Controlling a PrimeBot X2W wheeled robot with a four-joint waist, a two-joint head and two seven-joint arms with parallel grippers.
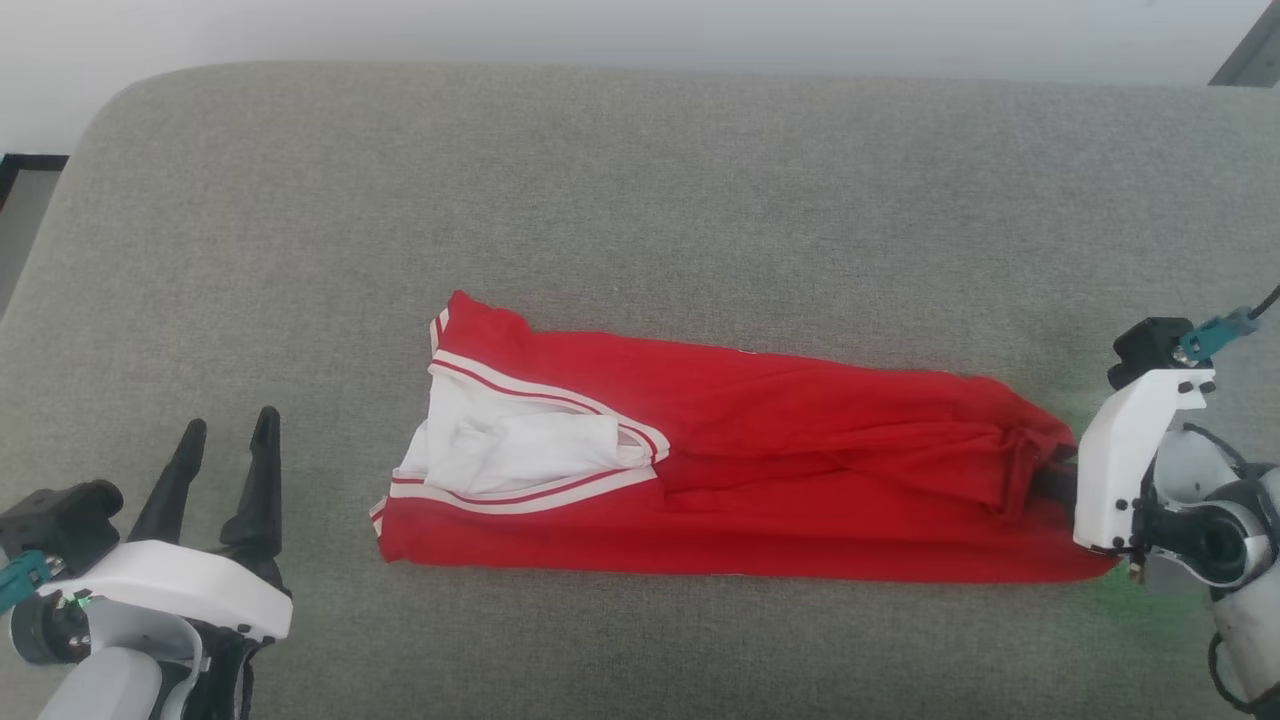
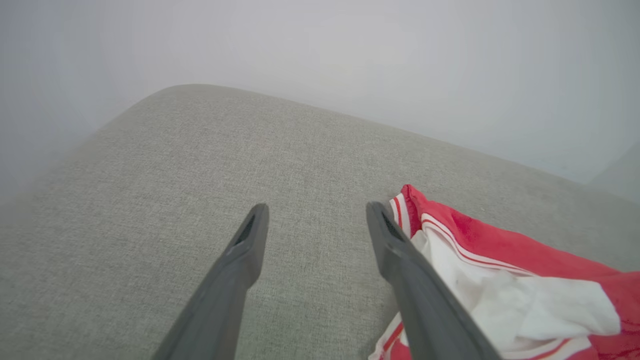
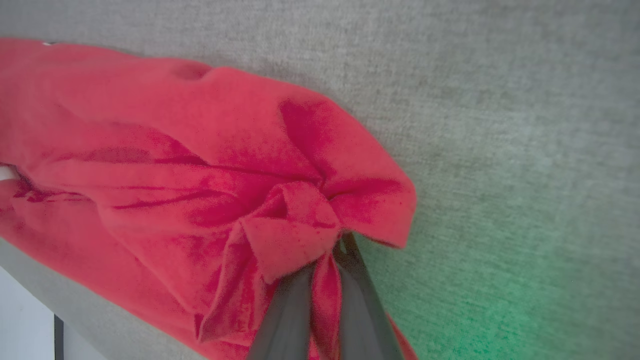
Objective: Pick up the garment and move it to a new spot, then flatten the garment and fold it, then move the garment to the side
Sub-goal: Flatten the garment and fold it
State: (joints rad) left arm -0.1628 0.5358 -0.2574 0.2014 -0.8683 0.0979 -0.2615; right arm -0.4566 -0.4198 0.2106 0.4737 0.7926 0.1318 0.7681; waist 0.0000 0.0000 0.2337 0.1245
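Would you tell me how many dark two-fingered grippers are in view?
2: the left gripper, open, lower left of the head view; the right gripper, at right, shut on the red white-trimmed jersey.

Open cushion [image 1: 640, 200] surrounds the garment [image 1: 800, 420]; the right hand [image 1: 1052, 486] blocks its right end.

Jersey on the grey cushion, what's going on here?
The robot is working a red jersey, which lies folded into a long strip on the grey cushion. The right gripper is shut on bunched fabric at the strip's right end. The left gripper is open and sits apart from the jersey, off its white-trimmed armhole end, holding nothing.
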